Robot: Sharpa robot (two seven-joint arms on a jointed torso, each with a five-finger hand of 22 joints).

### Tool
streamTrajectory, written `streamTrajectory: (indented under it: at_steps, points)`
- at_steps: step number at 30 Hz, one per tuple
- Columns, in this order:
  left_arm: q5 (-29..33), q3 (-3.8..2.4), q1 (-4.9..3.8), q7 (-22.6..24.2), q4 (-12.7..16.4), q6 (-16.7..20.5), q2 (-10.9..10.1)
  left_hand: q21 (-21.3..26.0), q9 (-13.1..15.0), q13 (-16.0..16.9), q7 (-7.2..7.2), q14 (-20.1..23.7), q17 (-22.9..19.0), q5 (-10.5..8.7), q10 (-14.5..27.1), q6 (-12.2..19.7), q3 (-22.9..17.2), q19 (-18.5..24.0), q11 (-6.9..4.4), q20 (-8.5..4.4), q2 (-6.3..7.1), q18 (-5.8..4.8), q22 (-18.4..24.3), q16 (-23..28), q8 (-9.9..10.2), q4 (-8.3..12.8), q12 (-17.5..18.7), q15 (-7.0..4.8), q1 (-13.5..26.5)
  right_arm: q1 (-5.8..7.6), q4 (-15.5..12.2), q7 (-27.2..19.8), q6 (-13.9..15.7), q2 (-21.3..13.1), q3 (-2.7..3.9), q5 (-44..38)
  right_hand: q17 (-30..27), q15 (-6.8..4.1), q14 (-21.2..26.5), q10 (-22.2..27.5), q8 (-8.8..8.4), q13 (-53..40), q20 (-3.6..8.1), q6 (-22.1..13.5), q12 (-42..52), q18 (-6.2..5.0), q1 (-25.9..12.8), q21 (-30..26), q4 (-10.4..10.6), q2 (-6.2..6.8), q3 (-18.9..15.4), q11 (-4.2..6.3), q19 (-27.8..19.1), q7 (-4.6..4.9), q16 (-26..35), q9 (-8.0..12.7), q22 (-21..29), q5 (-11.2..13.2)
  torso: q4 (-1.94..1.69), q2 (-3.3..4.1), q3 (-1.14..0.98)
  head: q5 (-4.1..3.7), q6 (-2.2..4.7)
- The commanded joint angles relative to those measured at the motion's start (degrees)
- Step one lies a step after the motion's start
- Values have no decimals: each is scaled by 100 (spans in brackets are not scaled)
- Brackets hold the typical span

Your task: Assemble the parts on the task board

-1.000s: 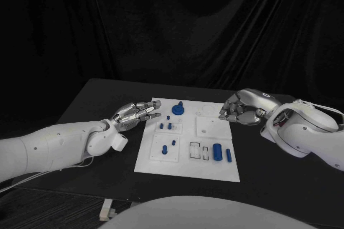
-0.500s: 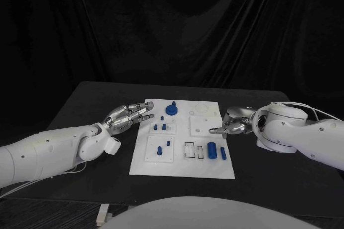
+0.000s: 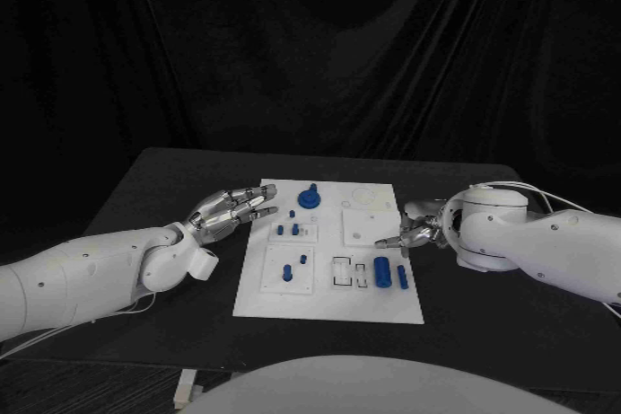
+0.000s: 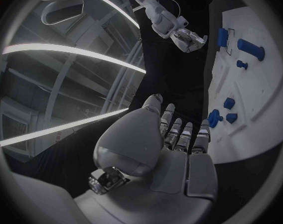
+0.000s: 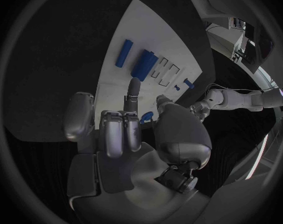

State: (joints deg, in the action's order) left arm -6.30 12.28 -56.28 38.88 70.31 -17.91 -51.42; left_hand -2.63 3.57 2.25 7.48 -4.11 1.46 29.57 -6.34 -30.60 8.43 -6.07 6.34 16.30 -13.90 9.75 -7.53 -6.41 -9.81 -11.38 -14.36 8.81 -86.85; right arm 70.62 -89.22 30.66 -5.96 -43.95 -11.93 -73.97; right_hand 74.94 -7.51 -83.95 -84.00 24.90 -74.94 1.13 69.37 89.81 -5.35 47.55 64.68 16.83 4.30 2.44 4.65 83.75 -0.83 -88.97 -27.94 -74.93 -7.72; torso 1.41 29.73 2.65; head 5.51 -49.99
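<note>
The white task board (image 3: 327, 297) lies mid-table. On it stand a blue round knob (image 3: 310, 198), small blue pegs (image 3: 293, 226) and a peg (image 3: 287, 272) on the left. A thick blue cylinder (image 3: 383, 271) and a slim blue bar (image 3: 403, 277) lie on the right. My left hand (image 3: 233, 209) hovers at the board's left edge, fingers stretched out and holding nothing. My right hand (image 3: 415, 233) is at the board's right edge, fingers curled in, one finger pointing over the board. The right wrist view shows the cylinder (image 5: 143, 64) and bar (image 5: 123, 53) beyond that finger (image 5: 133, 92).
Two white rings (image 3: 369, 197) sit in the board's far right corner. Black table (image 3: 155, 185) surrounds the board on all sides. In the left wrist view the board (image 4: 253, 92) and my right hand (image 4: 190, 39) lie beyond my left hand (image 4: 173, 149).
My right hand has come from the board's far right corner down to the middle of its right edge, now with one finger pointing. The left hand has barely moved.
</note>
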Motion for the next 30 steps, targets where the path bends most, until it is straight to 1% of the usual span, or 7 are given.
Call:
streamTrajectory:
  at_steps: [1, 5, 6, 10, 18, 24, 30]
  points:
    - [39, -5, 11, 249, -6, -35, 27, -34, 5, 0, -13, -10, 5, 23, 13, -33, -35, -33, 2, 15, 24, 60, -2, -27, -24, 11, -11, -6, 21, -21, 43, 409, -298, 58, 4, 10, 1222, 4, -543, -600, -105, -1506, -7, -126, 19, 57, -2, -26, -18, 14, 6, -22, -32, 28, 31, -14, -869, -18, -1, 0, 0, 5, -1]
    - [39, -5, 15, 233, -17, -46, 43, -35, 4, 0, -12, -8, 4, 25, 13, -27, -45, -35, 2, 16, 14, 60, -2, -25, -22, 9, -11, -3, 21, -47, 89, 452, -351, 129, 4, 10, 1506, 34, -605, -600, -242, -1506, -30, -218, 19, 114, 47, 286, -28, -3, 31, -58, 56, 71, -103, -10, -948, -41, -2, 2, 0, 2, -1]
    - [39, -5, 16, 226, -21, -50, 46, -34, 3, -2, -12, -8, 4, 26, 16, -23, -51, -32, 3, 17, 8, 59, 2, -24, -20, 8, -5, -2, 21, -59, 105, 462, -361, 151, 4, 10, 1506, 58, -605, -600, -360, -1506, -48, -287, 19, 136, 97, 415, -37, -14, 44, -88, 91, 106, -103, 13, -979, -72, -3, 0, 1, 2, -1]
    - [39, -5, 20, 203, -30, -61, 52, -33, 2, -2, -11, -6, 3, 27, 18, -15, -54, -31, 4, 17, 4, 59, 3, -21, -17, 7, -2, 0, 20, -126, 155, 478, -364, 219, 4, 10, 1506, 111, -605, -600, -594, -1506, -91, -418, 19, 128, 189, 385, -46, -4, 44, -152, 77, 178, -103, 71, -965, -132, 4, 2, 1, 22, -1]
    - [39, -5, 24, 156, -36, -71, 48, -30, -3, -5, -6, 0, 1, 29, 28, 16, -73, -25, 9, 19, -11, 56, 12, -14, -5, 4, 9, 11, 21, -299, 260, 471, -317, 364, 4, 11, 1506, 169, -605, -600, -807, -1506, -145, -584, 19, 114, 285, 328, -53, 35, 33, -223, 54, 257, -103, 79, -945, -217, -2, -1, 1, 69, -1]
    - [39, -5, 27, 145, -48, -84, 52, -30, -3, -5, -6, 0, 1, 29, 28, 16, -73, -25, 9, 19, -11, 56, 12, -14, -5, 4, 9, 11, 21, -362, 363, 433, -244, 463, 4, 11, 1506, 198, -605, -600, -874, -1506, -171, -704, 19, 105, 316, 284, -41, 59, 23, -259, 42, 296, -103, 20, -932, -228, 0, -1, 0, 95, -1]
    - [39, -5, 30, 134, -53, -98, 58, -30, -5, -6, -4, 1, 1, 30, 32, 25, -82, -24, 11, 20, -17, 55, 14, -14, -1, 2, 13, 17, 23, -403, 458, 376, -139, 572, 5, 11, 1502, 206, -604, -600, -825, -1506, -184, -690, 19, 96, 323, 245, -37, 38, 26, -263, 30, 292, -101, -77, -921, -218, -1, 3, 1, 122, -1]
